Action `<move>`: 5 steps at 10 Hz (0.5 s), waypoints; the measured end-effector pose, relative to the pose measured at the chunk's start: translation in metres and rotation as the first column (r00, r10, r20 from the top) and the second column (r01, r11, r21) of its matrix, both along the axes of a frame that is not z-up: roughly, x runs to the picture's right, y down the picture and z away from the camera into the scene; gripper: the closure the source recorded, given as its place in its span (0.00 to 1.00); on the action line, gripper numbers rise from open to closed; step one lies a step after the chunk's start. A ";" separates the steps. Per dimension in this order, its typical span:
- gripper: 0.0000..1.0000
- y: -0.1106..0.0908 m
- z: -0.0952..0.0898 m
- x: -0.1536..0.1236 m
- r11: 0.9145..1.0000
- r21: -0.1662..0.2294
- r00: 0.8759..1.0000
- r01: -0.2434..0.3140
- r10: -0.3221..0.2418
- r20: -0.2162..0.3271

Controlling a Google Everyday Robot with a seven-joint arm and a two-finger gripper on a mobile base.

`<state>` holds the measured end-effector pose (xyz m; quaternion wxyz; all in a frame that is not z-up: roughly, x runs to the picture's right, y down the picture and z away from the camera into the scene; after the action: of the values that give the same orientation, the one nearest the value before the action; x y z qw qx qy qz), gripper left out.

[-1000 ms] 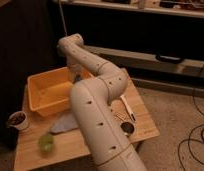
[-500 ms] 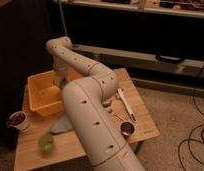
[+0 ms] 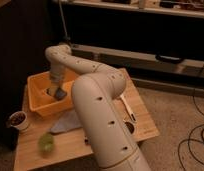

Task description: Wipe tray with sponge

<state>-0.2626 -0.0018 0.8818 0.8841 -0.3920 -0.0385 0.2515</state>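
The yellow-orange tray (image 3: 37,102) stands on the back left of a wooden table. My arm reaches over from the right and bends down into the tray. My gripper (image 3: 57,91) points down inside the tray, near its middle. It is shut on the small blue-grey sponge (image 3: 60,94), which sits at the fingertips. Whether the sponge touches the tray floor I cannot tell.
A light-blue cloth (image 3: 66,123) lies on the wooden table (image 3: 142,117) in front of the tray. A green cup (image 3: 45,142) stands front left, a bowl with dark contents (image 3: 17,120) at the left edge. A white utensil (image 3: 126,106) and a small dark bowl (image 3: 129,127) lie at the right.
The arm has swung left. The gripper has moved from the tray's right side to the tray's middle.
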 end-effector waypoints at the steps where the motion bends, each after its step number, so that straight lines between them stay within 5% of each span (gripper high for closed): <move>1: 1.00 0.001 -0.003 0.015 1.000 0.006 1.000 -0.015 0.015 -0.023; 5: 1.00 -0.013 0.000 0.120 0.996 0.045 0.986 -0.077 0.083 -0.147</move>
<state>-0.1422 -0.0151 0.8818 0.8812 -0.3529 0.0069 0.3143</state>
